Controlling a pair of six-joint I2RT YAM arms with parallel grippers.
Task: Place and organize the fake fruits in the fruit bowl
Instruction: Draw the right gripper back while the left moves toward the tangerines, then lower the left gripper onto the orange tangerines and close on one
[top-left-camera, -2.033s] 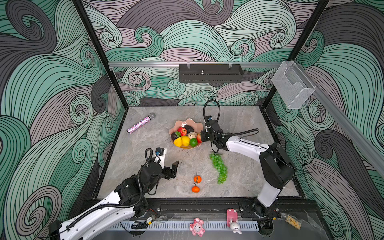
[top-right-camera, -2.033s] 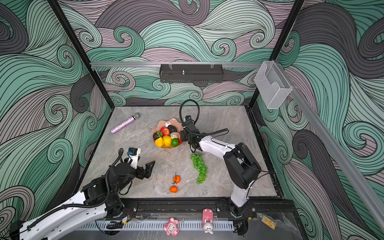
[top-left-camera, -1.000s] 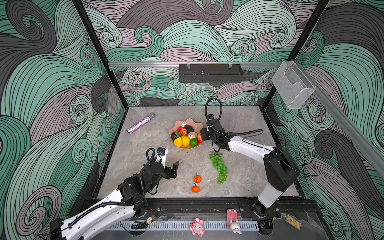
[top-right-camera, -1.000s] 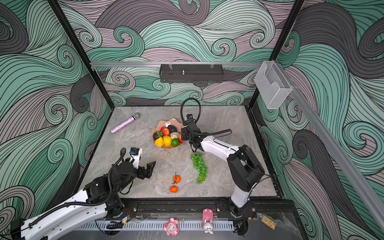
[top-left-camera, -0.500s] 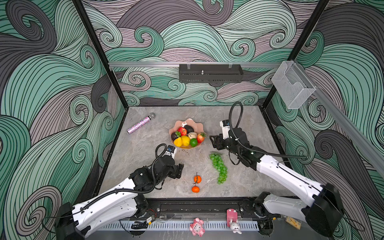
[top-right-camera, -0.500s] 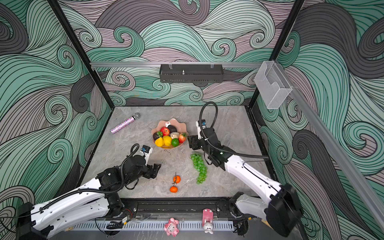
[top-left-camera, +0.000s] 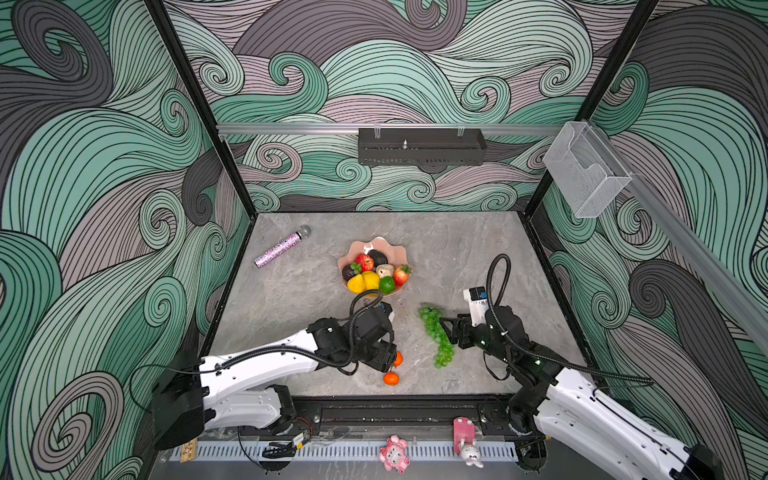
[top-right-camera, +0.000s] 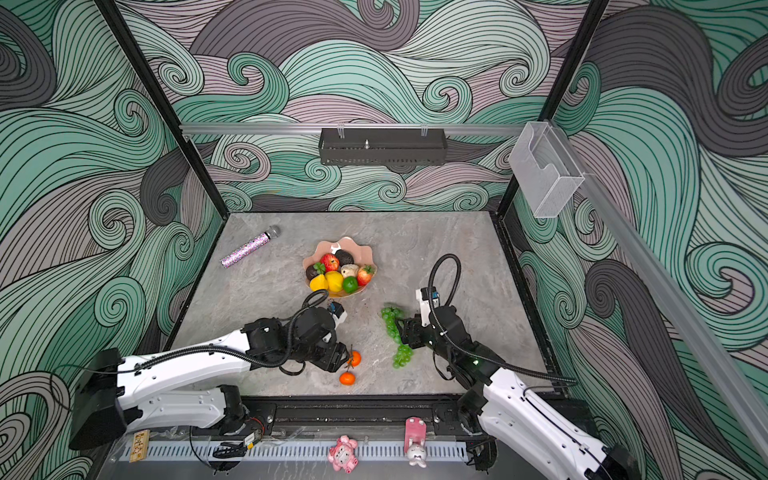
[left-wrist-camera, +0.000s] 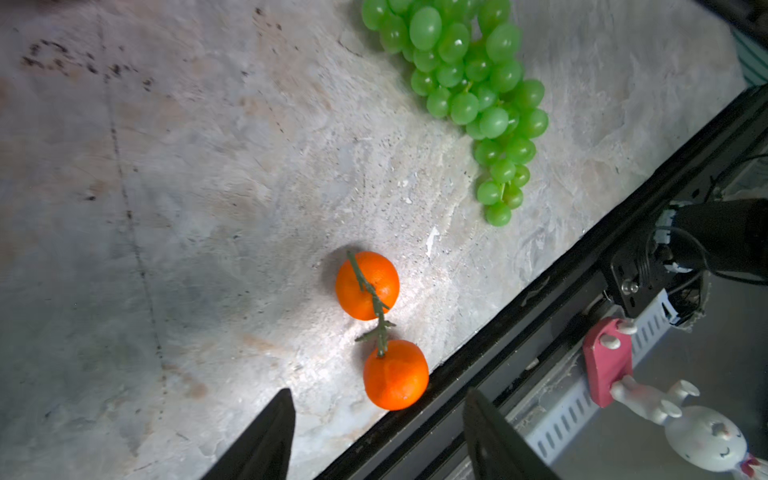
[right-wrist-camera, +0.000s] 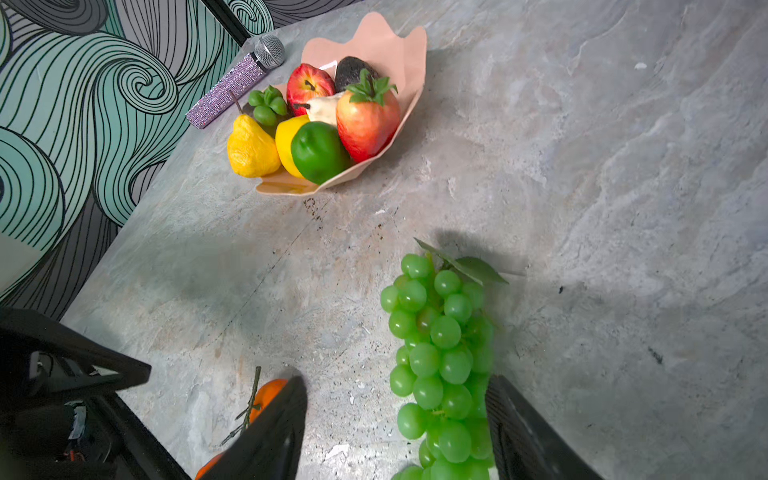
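Right claw (right-wrist-camera: 395, 380) is hovering above the green grape bunch (right-wrist-camera: 440, 345), jaws apart, not gripping. The bunch's long axis is running along the fingers, toward the bench's front edge. Left claw (left-wrist-camera: 376, 399), open and empty, is pointing at the stemmed tangerine pair (left-wrist-camera: 368, 286) beside that edge. Fruit bowl (right-wrist-camera: 386, 41) is sitting mid-bench, beyond both. No legible writing.

You are looking at a salmon-pink fruit bowl (top-left-camera: 394, 250) showing red, yellow, green and dark fruits (top-left-camera: 370, 281), orange tangerines (left-wrist-camera: 353, 293) carrying green stems, bright green grapes (right-wrist-camera: 440, 345), a glittering pink-purple microphone (top-left-camera: 277, 251), a mottled grey table (top-left-camera: 291, 299), and walls (top-left-camera: 104, 166) swirling teal, grey and mauve.
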